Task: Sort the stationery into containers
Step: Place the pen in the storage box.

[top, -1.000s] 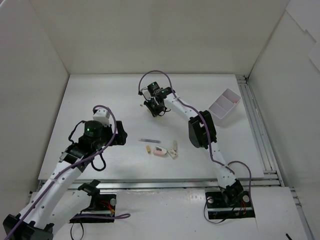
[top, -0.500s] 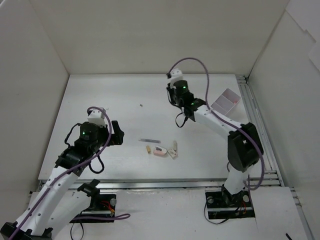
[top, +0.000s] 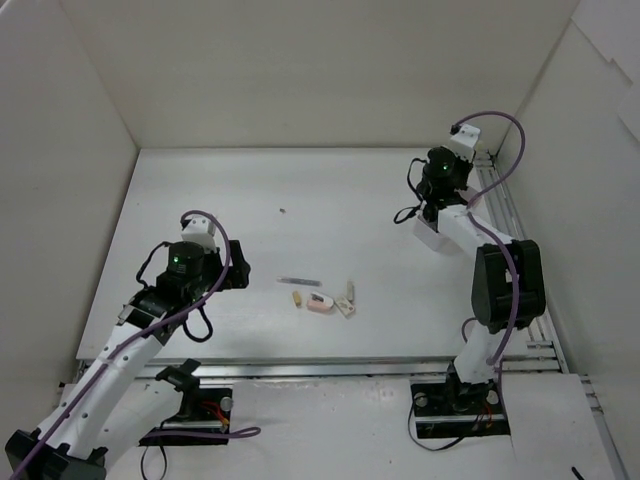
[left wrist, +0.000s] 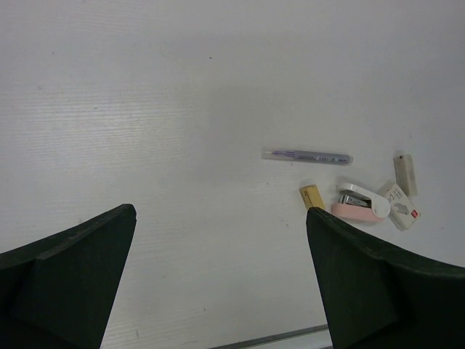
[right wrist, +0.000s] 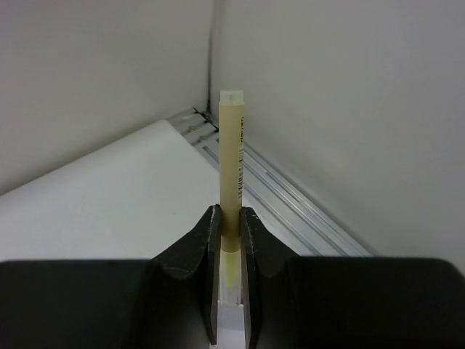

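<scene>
White table (top: 200, 190) boxed by white walls (top: 300, 70), metal rail (top: 512, 262) at 3 o'clock. The right fingers (right wrist: 207, 280) pinch a yellow pen (right wrist: 233, 167) over the container (top: 431, 236) at 2 o'clock; left fingers (left wrist: 73, 269) spread at 8 o'clock.

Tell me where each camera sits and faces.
Top external: above and behind the robot, looking down on the table; left arm and right arm show.
Left wrist: looks down at the grey pen; open left pincer frames it.
Right wrist: faces the enclosure corner; right pincer grips a yellow pen.
Shared: top and left wrist both see that grey pen.
</scene>
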Motion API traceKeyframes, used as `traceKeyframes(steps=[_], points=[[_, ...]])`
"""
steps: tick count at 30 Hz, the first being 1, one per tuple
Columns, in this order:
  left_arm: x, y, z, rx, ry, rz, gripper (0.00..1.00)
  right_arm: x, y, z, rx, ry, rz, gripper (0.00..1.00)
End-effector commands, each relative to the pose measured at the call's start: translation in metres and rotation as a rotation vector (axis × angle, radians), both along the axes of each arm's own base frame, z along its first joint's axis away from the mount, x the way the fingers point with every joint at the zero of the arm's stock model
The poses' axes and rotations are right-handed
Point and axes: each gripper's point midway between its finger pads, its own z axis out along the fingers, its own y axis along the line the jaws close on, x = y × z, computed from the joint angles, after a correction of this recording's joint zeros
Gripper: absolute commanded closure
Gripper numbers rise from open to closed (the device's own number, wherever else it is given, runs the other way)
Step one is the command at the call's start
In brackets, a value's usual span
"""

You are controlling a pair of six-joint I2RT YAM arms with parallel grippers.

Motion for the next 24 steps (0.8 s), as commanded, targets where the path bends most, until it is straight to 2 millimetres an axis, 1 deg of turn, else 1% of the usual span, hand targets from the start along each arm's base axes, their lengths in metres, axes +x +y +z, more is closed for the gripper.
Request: traceKeyframes(steps=[1,3,5,6,7,9,11,15,18,20,22,24], points=[[0.013,-0.008,0.036,-0.057,-0.090,0.004,0.00,0.000,-0.027,0.033,0.008,-0.136,-0.139,1.00],[0.013,-0.008,0.037,-0.060,-0.091,0.005,0.00,0.001,-0.033,0.032,0.010,-0.141,-0.153,1.00],[0.014,-0.008,0.038,-0.064,-0.096,0.006,0.00,0.005,-0.037,0.023,0.020,-0.141,-0.164,1.00],[0.014,-0.009,0.037,-0.062,-0.092,0.005,0.00,0.005,-0.044,0.023,0.024,-0.146,-0.185,1.00],[0.015,-0.010,0.035,-0.065,-0.086,0.004,0.00,0.006,-0.046,0.015,0.024,-0.135,-0.193,1.00],[0.015,-0.010,0.035,-0.067,-0.088,0.001,0.00,0.009,-0.047,0.008,0.028,-0.127,-0.192,1.00],[0.016,-0.011,0.036,-0.067,-0.087,0.000,0.00,0.012,-0.044,0.000,0.029,-0.117,-0.189,1.00],[0.016,-0.011,0.036,-0.065,-0.085,-0.001,0.00,0.011,-0.043,-0.010,0.036,-0.106,-0.180,1.00],[0.016,-0.011,0.037,-0.066,-0.090,0.000,0.00,0.011,-0.041,-0.012,0.026,-0.113,-0.201,1.00],[0.016,-0.011,0.036,-0.065,-0.086,0.000,0.00,0.014,-0.037,-0.017,0.013,-0.104,-0.201,1.00],[0.016,-0.010,0.036,-0.064,-0.086,0.002,0.00,0.016,-0.037,-0.026,0.002,-0.083,-0.213,1.00],[0.015,-0.009,0.035,-0.061,-0.083,0.006,0.00,0.018,-0.033,-0.028,-0.007,-0.078,-0.218,1.00]])
